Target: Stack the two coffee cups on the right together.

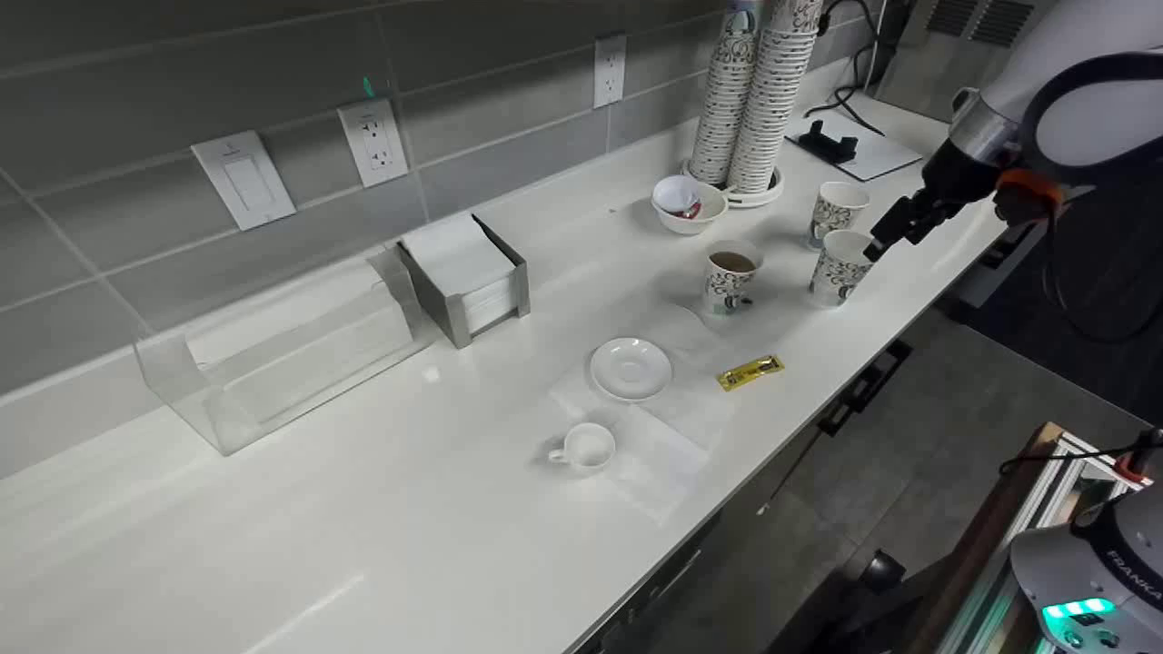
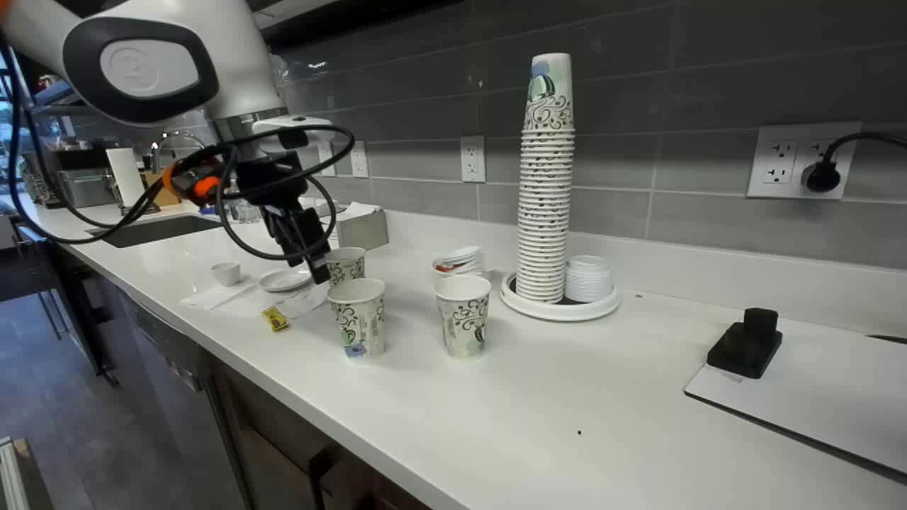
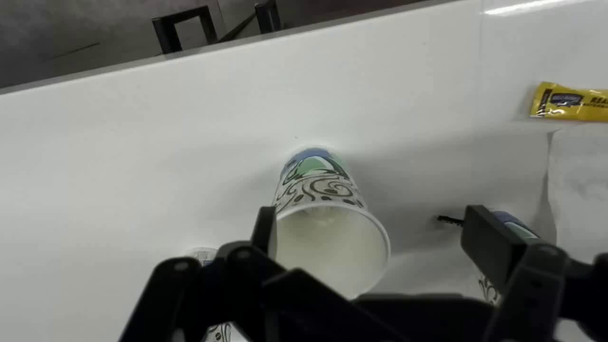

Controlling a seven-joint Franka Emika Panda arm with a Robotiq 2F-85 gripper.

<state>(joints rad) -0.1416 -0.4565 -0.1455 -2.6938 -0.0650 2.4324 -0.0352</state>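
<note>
Centrally, a white scroll-patterned paper cup (image 3: 327,218) stands close to the front edge of the glossy white counter (image 2: 553,404), its rim near the spread, empty black gripper (image 3: 370,228); a matching paper cup (image 2: 464,317) stands beside, wallward. Likely light and crushable, each suits a gentle pinch below the rim. Room looks widest away from the brown-filled paper cup (image 1: 730,280).

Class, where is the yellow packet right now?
In an exterior view, the yellow packet lies on the counter, right of the white saucer and, in the picture, below the brown-filled cup.
</note>
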